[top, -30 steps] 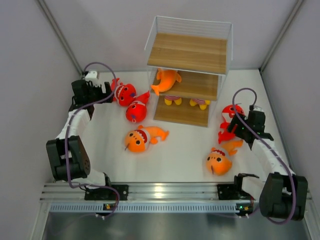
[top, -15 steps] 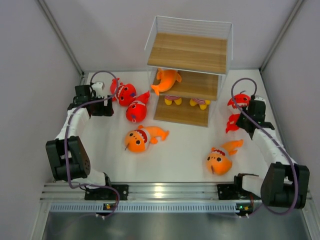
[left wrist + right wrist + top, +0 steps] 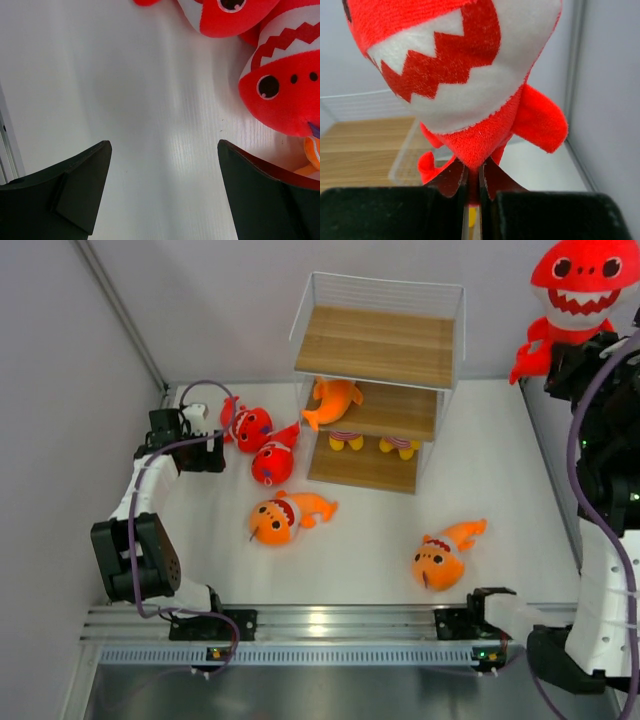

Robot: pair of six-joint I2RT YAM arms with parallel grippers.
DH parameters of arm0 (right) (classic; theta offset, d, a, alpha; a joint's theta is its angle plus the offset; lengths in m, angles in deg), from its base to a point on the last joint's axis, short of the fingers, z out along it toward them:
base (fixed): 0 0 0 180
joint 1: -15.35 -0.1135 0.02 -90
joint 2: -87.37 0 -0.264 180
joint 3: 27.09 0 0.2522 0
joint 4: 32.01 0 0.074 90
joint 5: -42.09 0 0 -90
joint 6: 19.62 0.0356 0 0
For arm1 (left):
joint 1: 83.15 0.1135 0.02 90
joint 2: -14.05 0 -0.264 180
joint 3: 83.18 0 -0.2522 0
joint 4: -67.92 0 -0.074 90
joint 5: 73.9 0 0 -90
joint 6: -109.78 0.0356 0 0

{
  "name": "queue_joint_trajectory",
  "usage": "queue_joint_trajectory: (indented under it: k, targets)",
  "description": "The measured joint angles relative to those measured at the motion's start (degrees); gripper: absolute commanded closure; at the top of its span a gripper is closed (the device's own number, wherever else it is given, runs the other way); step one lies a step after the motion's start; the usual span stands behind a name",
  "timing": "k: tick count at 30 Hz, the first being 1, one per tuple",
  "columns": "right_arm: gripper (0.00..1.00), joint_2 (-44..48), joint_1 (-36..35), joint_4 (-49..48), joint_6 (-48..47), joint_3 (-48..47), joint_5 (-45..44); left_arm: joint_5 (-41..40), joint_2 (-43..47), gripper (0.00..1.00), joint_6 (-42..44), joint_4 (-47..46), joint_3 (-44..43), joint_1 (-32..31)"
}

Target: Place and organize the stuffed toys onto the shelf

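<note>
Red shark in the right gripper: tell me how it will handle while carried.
The red shark is probably soft: the right gripper squeezes its lower body to a thin fold. Likely light, since that small pinch holds the whole toy aloft. Its big head sits above the grip, so it may wobble or flop over in transit.

Left gripper (image 3: 164, 150) is spread wide, nothing between the jaws. Dark fingers (image 3: 80, 187) sit at 7 and 5 o'clock, with bare white table (image 3: 150, 90) between them. A red shark (image 3: 282, 85) is at 3 o'clock with a white zigzag tooth band and a black eye, lying just above the right finger; contact can't be told. A second shark (image 3: 225, 15) is at 12 to 1 o'clock, cut off by the frame and touching the first. An orange plush (image 3: 311, 160) shows as a sliver at 4 o'clock.
</note>
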Motion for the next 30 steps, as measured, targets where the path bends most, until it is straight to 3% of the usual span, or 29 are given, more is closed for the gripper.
queue_joint_trajectory:
  k: [7, 13, 18, 26, 30]
  targets:
    - [1.00, -4.0, -18.6, 2.4, 0.2, -14.3, -2.6, 1.3, 0.0, 0.07, 0.0, 0.1, 0.0, 0.0]
    - [1.00, -19.8, -38.9, 4.7, -2.9, -30.9, -12.3, 4.5, 0.0, 0.07, -0.3, 0.5, 0.0, 0.0]
    - [1.00, -28.3, -41.6, 4.5, -4.7, -30.4, -19.1, 5.8, 0.0, 0.06, -0.3, 1.0, 0.0, 0.0]
    - [0.96, -28.5, -41.1, 5.4, -4.2, -25.3, -25.3, 5.9, 0.0, 0.06, -0.2, 1.1, 0.0, 0.0]
    - [0.84, -26.4, -39.6, 5.4, -2.6, -21.0, -25.9, 5.9, 0.0, 0.06, -0.2, 1.1, 0.0, 0.0]
